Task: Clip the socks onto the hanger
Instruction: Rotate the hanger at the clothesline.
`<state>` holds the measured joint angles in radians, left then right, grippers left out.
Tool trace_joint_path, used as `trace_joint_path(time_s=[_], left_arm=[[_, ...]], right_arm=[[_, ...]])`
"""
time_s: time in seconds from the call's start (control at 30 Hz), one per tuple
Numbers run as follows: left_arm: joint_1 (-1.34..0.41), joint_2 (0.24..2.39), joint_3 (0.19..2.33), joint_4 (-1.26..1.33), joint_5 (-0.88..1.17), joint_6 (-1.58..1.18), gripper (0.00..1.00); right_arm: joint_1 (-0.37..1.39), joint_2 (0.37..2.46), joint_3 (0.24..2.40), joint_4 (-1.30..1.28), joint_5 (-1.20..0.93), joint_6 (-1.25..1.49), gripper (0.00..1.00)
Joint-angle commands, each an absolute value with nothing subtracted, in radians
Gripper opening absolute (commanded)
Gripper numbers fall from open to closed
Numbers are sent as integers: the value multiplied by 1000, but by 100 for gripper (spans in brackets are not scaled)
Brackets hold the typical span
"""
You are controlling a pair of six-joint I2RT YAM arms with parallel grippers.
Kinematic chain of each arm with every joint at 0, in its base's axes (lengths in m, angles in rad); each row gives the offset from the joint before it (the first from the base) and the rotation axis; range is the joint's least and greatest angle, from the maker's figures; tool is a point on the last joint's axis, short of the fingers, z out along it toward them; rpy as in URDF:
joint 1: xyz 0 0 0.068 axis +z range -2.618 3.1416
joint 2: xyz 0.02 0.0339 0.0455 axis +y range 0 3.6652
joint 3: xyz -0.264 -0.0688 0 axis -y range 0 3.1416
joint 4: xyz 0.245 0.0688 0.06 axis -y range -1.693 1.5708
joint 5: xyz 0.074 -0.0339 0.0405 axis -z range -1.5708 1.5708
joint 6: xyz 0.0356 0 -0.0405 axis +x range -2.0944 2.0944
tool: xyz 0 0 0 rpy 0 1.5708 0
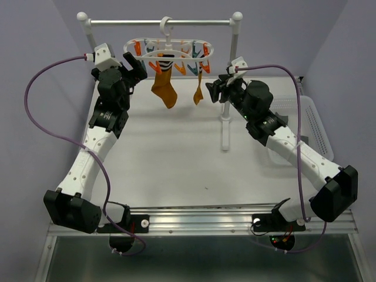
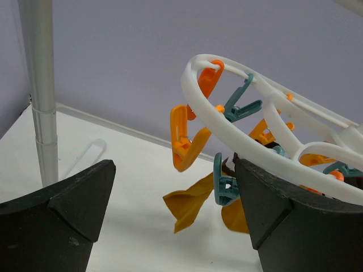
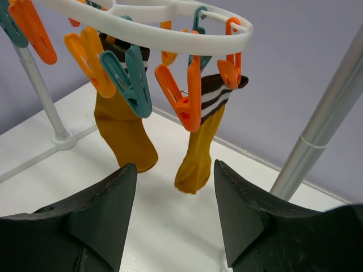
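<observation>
The white oval hanger (image 1: 167, 50) hangs by its hook from the rail, with orange and teal clips dangling under it. Two mustard socks are clipped to it: both with dark cuff stripes (image 1: 198, 91). My left gripper (image 1: 134, 66) is open just left of the hanger. In its wrist view the frame (image 2: 238, 130) crosses above its right finger and a sock (image 2: 190, 207) hangs beyond the gap. My right gripper (image 1: 216, 87) is open at the hanger's right end. Both socks (image 3: 122, 136) (image 3: 198, 153) hang beyond its empty fingers.
The metal rail (image 1: 161, 22) spans two white posts; the right post (image 1: 226, 111) stands close to my right gripper. A clear plastic basket (image 1: 314, 126) sits at the table's right edge. The left post (image 2: 42, 96) rises left of my left gripper.
</observation>
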<state>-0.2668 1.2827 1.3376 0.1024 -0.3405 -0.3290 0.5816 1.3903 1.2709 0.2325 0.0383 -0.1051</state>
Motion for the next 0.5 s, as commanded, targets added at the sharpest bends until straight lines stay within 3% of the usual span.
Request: trace_joint_path(time_s=[0.0, 0.13, 0.27, 0.3, 0.47], left_arm=[[-264, 1256, 1391, 120, -333, -316, 99], [-264, 1217, 1348, 107, -319, -314, 99], [-264, 1143, 1289, 89, -325, -319, 99], [-264, 1119, 1278, 84, -321, -327, 99], [-264, 1063, 1206, 87, -288, -339, 99]], right_arm=[[566, 1325, 1243, 268, 60, -86, 63], [557, 1296, 1203, 268, 31, -100, 63], [557, 1267, 1174, 267, -31, -141, 79], [557, 1259, 1166, 267, -32, -152, 89], [557, 1253, 1160, 259, -17, -170, 100]])
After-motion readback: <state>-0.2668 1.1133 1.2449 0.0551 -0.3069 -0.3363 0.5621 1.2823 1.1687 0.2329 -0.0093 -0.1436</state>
